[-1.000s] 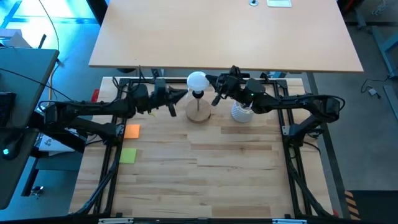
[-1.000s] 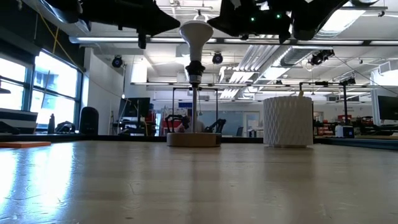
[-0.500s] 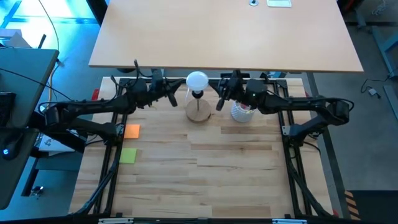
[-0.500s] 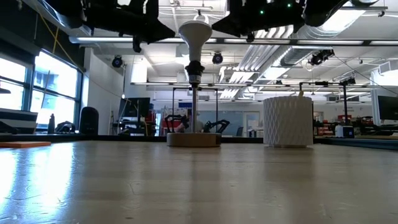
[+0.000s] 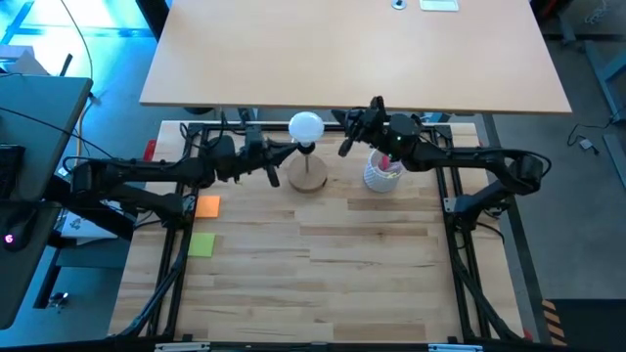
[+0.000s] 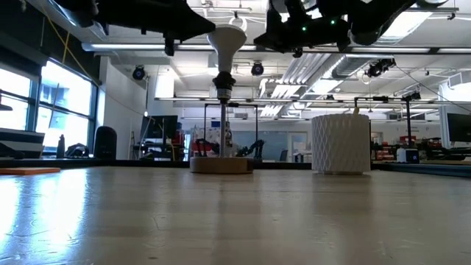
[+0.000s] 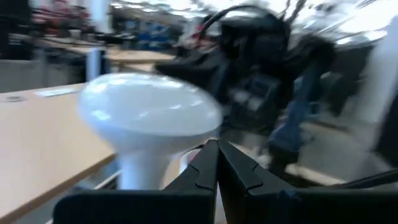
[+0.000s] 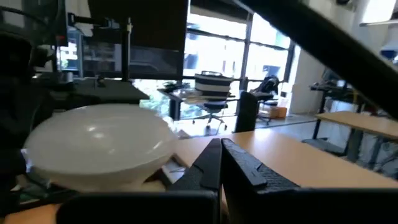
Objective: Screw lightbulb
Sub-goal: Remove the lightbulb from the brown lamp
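The white lightbulb (image 5: 306, 125) stands neck down on a thin stem with a black top, which rises from a round wooden disc (image 5: 309, 176) at the table's far middle. My left gripper (image 5: 291, 150) is shut and level, with its tip at the bulb's left side (image 6: 218, 33). In the left wrist view the bulb (image 7: 149, 115) sits just beside the shut fingertips (image 7: 212, 149). My right gripper (image 5: 343, 147) is also shut, and its tip hovers close to the bulb's right side (image 6: 244, 38). The right wrist view shows the globe (image 8: 99, 146) next to the fingers. My left gripper's shut tip lies level beside the bulb's taper (image 7: 186, 146) just under the globe, coming from the table's left; I cannot tell whether it touches. My right gripper's shut tip stands level beside the globe's edge (image 8: 177, 146), coming from the table's right; I cannot tell whether it touches.
A white latticed cup (image 5: 381, 176) with pink items stands right of the disc, under my right arm. An orange pad (image 5: 207, 205) and a green pad (image 5: 201, 244) lie at the left. A large light desk (image 5: 352, 59) lies beyond the far edge. Bare wood fills the near half.
Both grippers kept close beside the bulb, staying shut. The stand, with the bulb still on top, has slid a little toward the table's left.
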Controlling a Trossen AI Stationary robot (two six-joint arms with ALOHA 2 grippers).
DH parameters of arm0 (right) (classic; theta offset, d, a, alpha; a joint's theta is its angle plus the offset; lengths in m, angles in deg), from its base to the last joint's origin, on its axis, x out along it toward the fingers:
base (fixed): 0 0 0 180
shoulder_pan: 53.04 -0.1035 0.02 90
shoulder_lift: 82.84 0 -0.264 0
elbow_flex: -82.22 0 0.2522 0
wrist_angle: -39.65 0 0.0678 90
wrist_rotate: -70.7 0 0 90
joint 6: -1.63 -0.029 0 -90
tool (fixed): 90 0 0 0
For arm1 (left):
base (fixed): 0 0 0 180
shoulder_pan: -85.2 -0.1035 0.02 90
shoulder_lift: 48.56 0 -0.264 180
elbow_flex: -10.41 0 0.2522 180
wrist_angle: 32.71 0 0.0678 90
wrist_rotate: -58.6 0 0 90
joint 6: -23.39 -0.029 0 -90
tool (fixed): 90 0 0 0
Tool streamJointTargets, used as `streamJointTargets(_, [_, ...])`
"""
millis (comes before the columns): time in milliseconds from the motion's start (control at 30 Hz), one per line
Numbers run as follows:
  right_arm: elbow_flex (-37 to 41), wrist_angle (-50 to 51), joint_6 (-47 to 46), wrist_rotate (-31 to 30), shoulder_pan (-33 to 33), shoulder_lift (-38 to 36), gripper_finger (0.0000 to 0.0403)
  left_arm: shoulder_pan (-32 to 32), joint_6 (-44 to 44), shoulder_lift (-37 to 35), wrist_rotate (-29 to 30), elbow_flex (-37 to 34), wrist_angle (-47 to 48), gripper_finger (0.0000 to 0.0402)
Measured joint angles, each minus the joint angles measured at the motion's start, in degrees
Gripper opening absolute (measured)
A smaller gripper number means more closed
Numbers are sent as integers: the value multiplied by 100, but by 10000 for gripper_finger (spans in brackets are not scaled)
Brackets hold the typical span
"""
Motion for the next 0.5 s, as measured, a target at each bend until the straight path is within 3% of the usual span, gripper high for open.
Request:
streamJointTargets(233, [0, 1164, 17, 483, -152, -603, 0, -61, -283, -303, 1370, -2, 776, 0])
streamJointTargets(333, [0, 1435, -107, 729, -336, -693, 0, -239, -473, -293, 1369, -2, 533, 0])
streamJointTargets(500, [0, 1196, -125, 816, -474, -467, 0, -458, -498, -173, 549, -2, -75, 0])
